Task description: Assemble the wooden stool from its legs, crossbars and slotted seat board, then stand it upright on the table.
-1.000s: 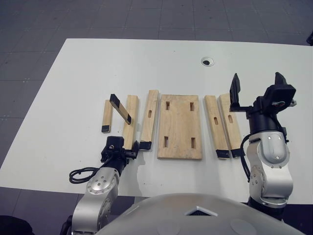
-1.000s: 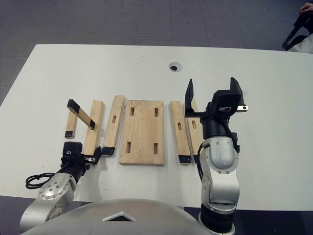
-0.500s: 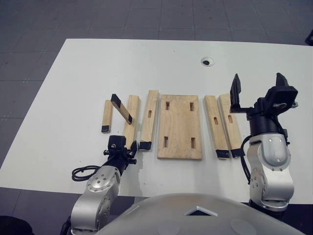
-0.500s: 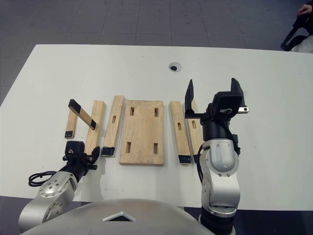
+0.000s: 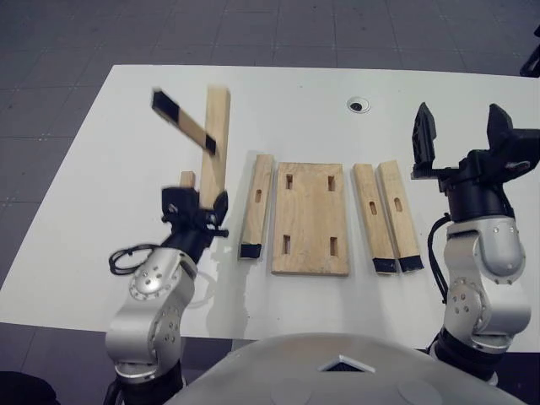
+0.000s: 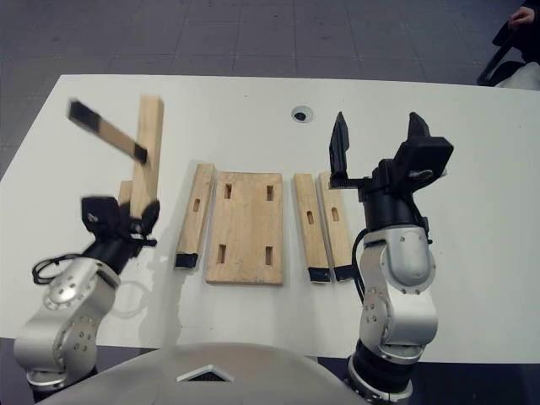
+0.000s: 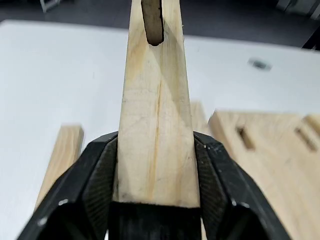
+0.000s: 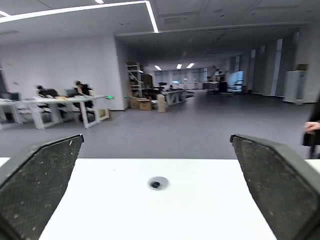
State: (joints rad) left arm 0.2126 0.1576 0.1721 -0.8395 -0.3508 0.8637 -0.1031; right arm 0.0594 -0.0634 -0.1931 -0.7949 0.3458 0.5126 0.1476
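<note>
My left gripper (image 5: 199, 218) is shut on the black-tipped lower end of a wooden leg (image 5: 216, 133), held sloping, far end up, above the table's left part. A black-tipped crossbar (image 5: 180, 121) sticks out of the leg's slot, slanting to the left. In the left wrist view the leg (image 7: 155, 115) is between the fingers (image 7: 102, 185). The slotted seat board (image 5: 310, 218) lies flat mid-table. One leg (image 5: 256, 204) lies on its left, two legs (image 5: 372, 218) (image 5: 398, 216) on its right. My right gripper (image 5: 461, 137) is open in the air, above the table's right side.
A short crossbar (image 5: 186, 179) lies on the white table (image 5: 110, 169), partly hidden behind the lifted leg. A round cable hole (image 5: 358, 105) sits at the back, also visible between the right fingers (image 8: 158, 183). The far and right parts of the table are bare.
The left gripper has lifted the leg with its crossbar from lying flat to sloping upward. The right gripper has moved slightly up, still open.
</note>
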